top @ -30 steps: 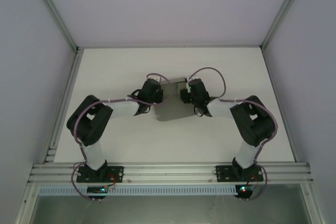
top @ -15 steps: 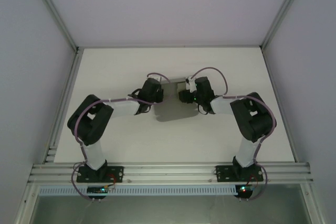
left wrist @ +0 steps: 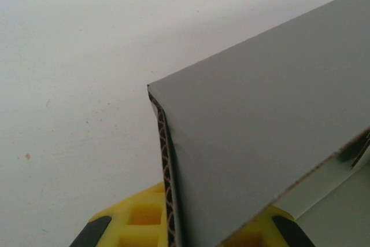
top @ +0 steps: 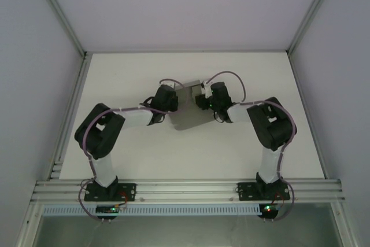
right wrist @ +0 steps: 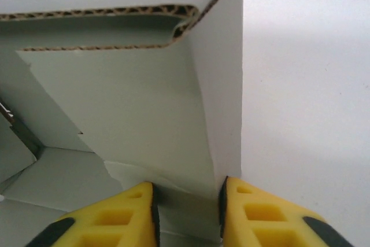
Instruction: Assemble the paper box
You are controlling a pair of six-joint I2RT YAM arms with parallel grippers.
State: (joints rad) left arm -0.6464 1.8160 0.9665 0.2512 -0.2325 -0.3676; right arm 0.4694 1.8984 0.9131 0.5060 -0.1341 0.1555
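Item: paper box (top: 188, 114), part-folded, mid-worktop (top: 127, 73), between your two arms. Left end effector (left wrist: 184, 227): clamped on its left wall, likely bracing it. Right end effector (right wrist: 186, 203): narrow, astride the right wall, probably to fold it; you cannot tell if it grips.

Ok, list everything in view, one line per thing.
paper box: one, grey corrugated card, mid-table, part-folded
table: one, white, under the box
frame rail: one, silver, near edge, carrying both arm bases
cable loops: two, purple, above the wrists
left arm: one, black and white, bent inward
right arm: one, black and white, bent inward
left claw: one, yellow, shut on a box wall
right claw: one, yellow, astride a box wall
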